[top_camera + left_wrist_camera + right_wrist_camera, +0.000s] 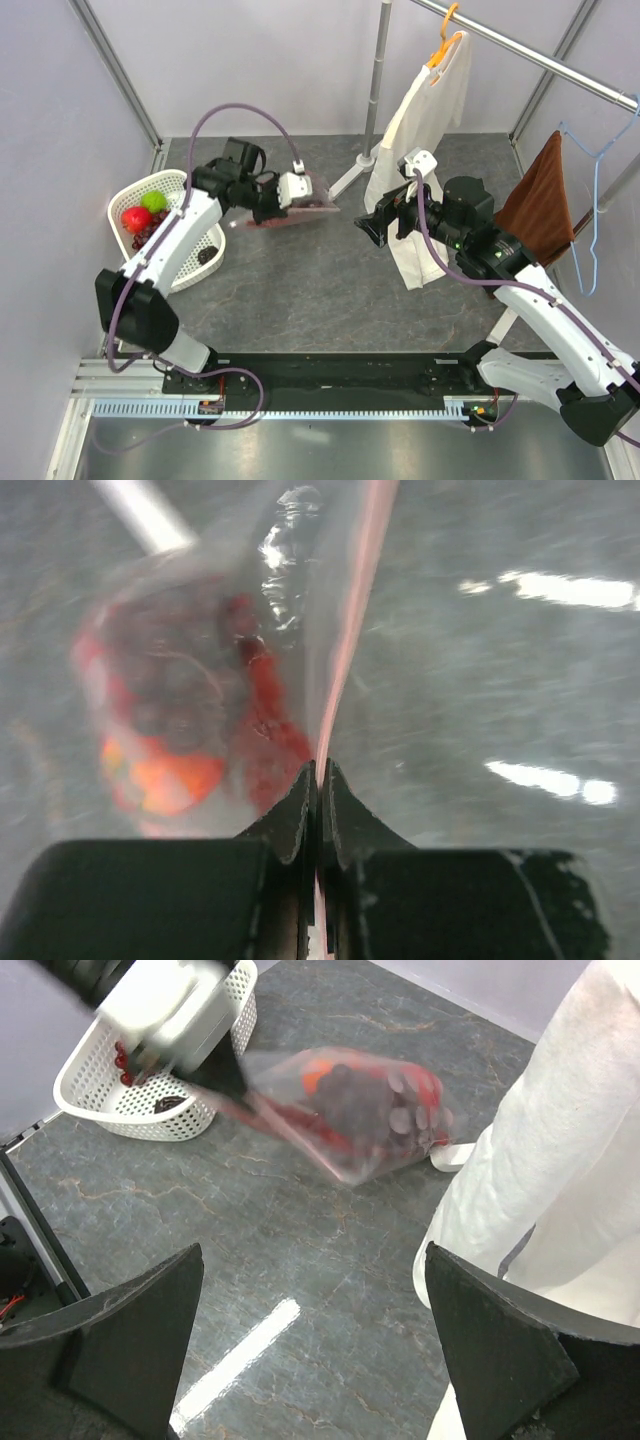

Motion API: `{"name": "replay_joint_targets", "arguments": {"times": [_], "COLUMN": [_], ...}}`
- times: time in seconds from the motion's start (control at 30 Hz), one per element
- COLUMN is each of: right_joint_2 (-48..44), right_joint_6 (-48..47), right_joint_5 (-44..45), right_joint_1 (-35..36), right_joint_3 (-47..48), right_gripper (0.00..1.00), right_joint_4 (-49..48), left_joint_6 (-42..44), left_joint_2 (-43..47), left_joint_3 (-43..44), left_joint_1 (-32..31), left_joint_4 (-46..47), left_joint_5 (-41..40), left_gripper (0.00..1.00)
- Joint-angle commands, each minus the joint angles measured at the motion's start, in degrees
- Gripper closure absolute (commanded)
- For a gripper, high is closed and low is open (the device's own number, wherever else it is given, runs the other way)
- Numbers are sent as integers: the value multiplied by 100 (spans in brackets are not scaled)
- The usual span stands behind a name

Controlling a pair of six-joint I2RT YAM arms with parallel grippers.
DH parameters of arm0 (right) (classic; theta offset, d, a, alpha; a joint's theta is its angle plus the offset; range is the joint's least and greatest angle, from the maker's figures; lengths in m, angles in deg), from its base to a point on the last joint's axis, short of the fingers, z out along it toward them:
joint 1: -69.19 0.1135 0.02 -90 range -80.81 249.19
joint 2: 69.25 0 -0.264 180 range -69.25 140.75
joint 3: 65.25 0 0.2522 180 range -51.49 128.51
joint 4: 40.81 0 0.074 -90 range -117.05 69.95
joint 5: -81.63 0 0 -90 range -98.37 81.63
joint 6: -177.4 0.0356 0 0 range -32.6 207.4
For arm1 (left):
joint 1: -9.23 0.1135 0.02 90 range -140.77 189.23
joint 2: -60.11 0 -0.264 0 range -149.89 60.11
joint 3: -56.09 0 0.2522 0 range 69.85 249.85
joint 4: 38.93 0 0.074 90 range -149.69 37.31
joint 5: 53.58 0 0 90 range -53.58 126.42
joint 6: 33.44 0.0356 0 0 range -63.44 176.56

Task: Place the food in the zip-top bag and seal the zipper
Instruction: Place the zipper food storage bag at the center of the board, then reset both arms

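Two arms: left arm (165, 240), right arm (545, 300). One bag (300, 212), far centre. One basket (185, 272), far left, showing one apple (136, 218) and one green piece (154, 200). One shirt (430, 110), one brown cloth (540, 200), far right. Two hangers: orange hanger (443, 38), blue hanger (597, 200).

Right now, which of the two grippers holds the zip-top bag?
The left gripper: its jaws are shut on the pink zipper of the zip-top bag; the right gripper is wide open and empty.

My left arm (170, 240) and right arm (550, 310) are white shells over black joints, each trailed by a mauve cable (240, 108). The right gripper (312, 1250) has matte black wedge fingers (130, 1345); the left gripper (318, 770) matches, slightly scuffed.
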Motion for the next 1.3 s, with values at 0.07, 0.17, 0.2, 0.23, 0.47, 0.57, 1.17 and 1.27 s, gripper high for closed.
{"name": "replay_joint_targets", "arguments": {"times": [0.07,0.17,0.2,0.23,0.47,0.57,1.17,1.27], "right_joint_2": [-97,-167,-194,-229,-659,-844,-2241,-2365], "right_joint_6": [238,239,230,212,-209,-314,-60,-25], "right_joint_5": [169,187,161,91,-102,-155,-164,-243], "right_joint_1": [-31,-49,-49,-49,-49,-101,-997,-1156], "right_joint_3": [84,-48,-75,-92,-49,-48,-514,-549], "right_gripper": [2,2,2,2,2,2,2,2], "right_joint_4": [126,249,293,364,1242,1436,1850,1841], "left_joint_6": [-1283,-2031,-2145,-2407,-2751,-3069,-4651,-4607], "left_joint_2": [1152,1170,1179,1231,1933,2162,3507,3736], "left_joint_3": [-1742,-2209,-2316,-2421,-2793,-2005,-1147,-1648], "left_joint_1": [-835,-1011,-1020,-1020,-1134,-1134,1001,1002], "left_joint_4": [266,503,547,661,795,365,-174,-94], "left_joint_5": [813,1094,1191,1323,990,1007,-618,-794], "left_gripper": [98,93,93,92,56,23,0,0]}}
